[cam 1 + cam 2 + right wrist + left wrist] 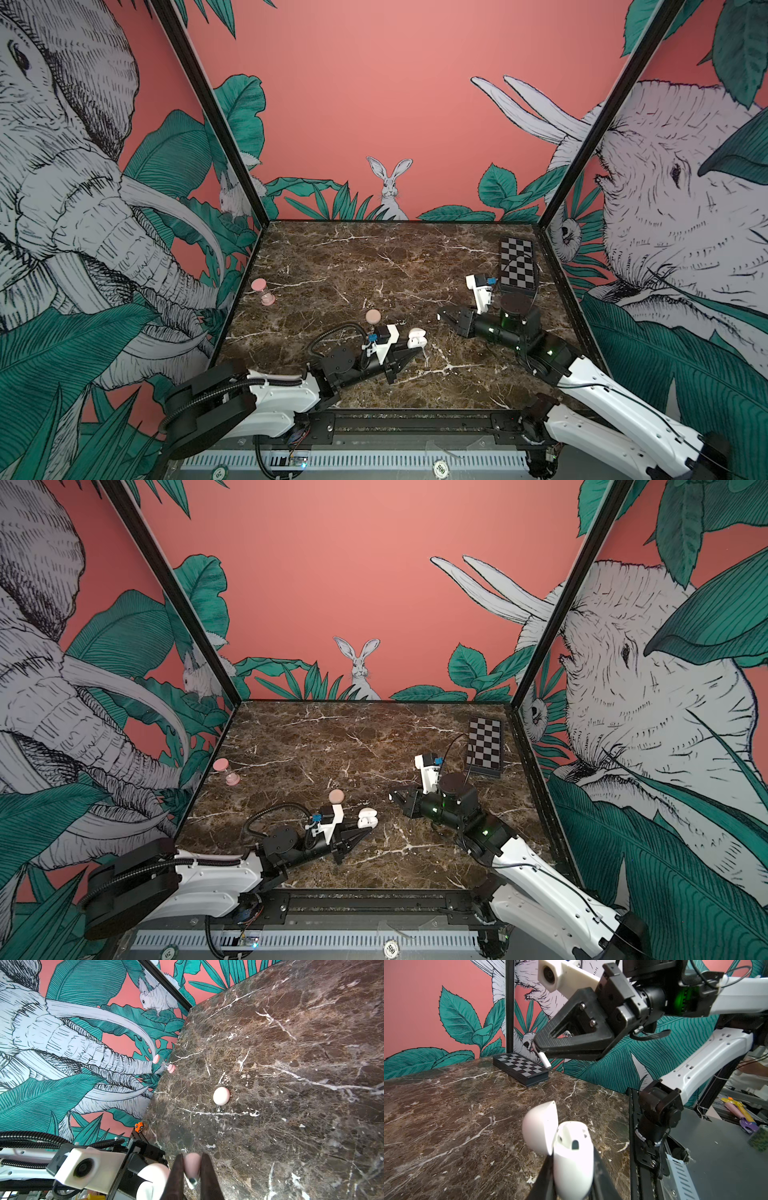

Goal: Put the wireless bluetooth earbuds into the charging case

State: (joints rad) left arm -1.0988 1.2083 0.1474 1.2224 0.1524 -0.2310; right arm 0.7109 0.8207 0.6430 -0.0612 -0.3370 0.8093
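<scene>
There are one open white charging case (417,337), one earbud (545,1059), one pale round item (372,316), one pink hourglass (263,291) and one chequered box (517,262).

Three coral-pink walls (395,83) printed with green leaves close me in. A rabbit (390,187) sits on the far one, an elephant (62,187) fills the left, and a second elephant (673,187) fills the right. Black posts (208,104) mark the corners. My table (353,257) is dark brown marble with white veins, evenly lit.
</scene>
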